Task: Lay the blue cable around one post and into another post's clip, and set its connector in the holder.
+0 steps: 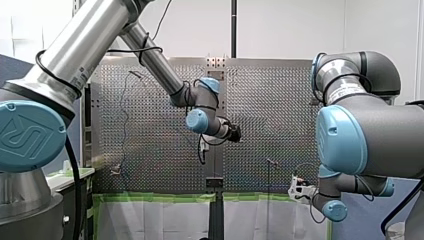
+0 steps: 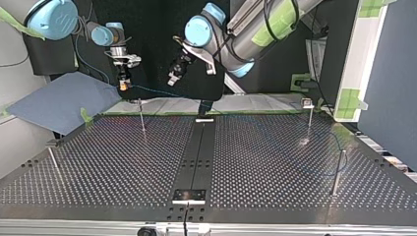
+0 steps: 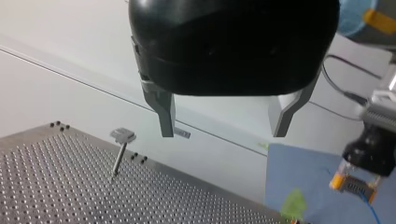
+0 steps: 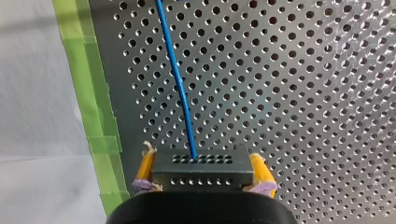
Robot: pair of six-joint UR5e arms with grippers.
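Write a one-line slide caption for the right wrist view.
My right gripper clamps the connector between yellow pads, its blue cable running out over the perforated table.

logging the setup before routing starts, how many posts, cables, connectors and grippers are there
posts: 4
blue cable: 1
connector: 1
grippers, left gripper and right gripper: 2
total: 8
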